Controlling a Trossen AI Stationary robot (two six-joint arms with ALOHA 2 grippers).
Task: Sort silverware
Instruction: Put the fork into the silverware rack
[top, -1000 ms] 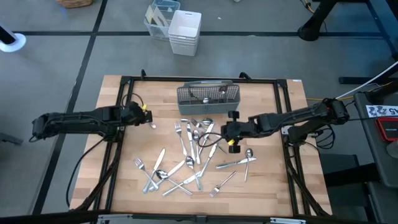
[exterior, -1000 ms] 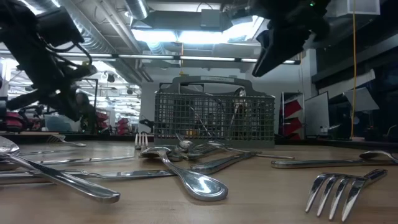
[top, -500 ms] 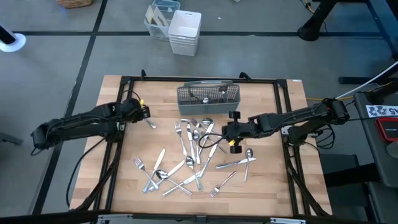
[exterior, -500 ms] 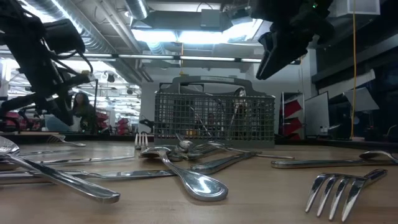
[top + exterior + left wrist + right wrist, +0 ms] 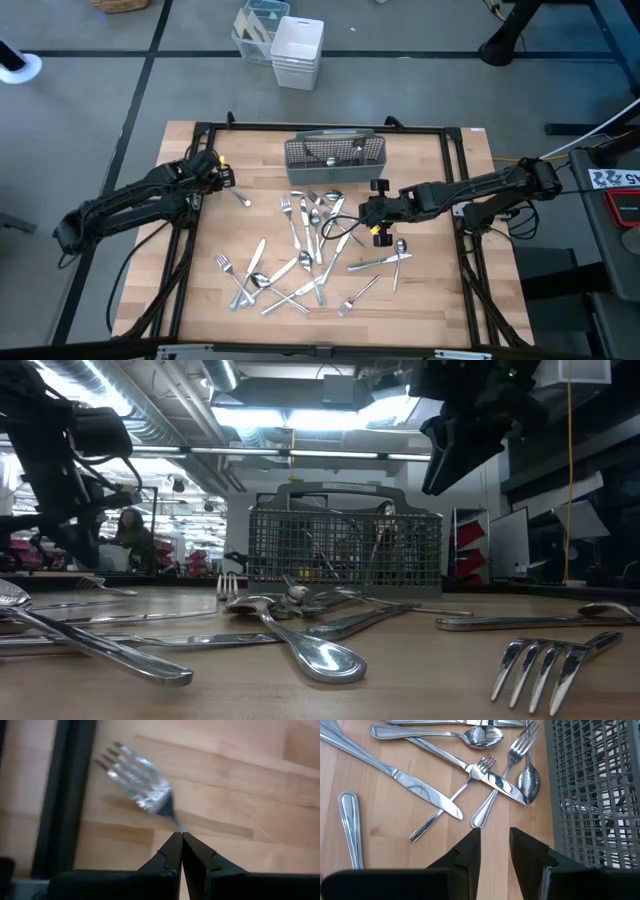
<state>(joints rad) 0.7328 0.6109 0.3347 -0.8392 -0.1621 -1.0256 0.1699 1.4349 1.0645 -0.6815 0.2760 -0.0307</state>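
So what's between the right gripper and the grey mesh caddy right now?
In the high view, forks and spoons lie on the wood between the right gripper and the caddy. The right wrist view shows a crossed knife and fork beside the caddy.

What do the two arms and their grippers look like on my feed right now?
Both are slim, dark, jointed arms with black cables along them. The left gripper ends in two matte black, wedge-shaped fingers tapering to a point; yellow markings show near its wrist. The right gripper has the same black angular fingers, with a yellow part and a black knob beside its wrist.
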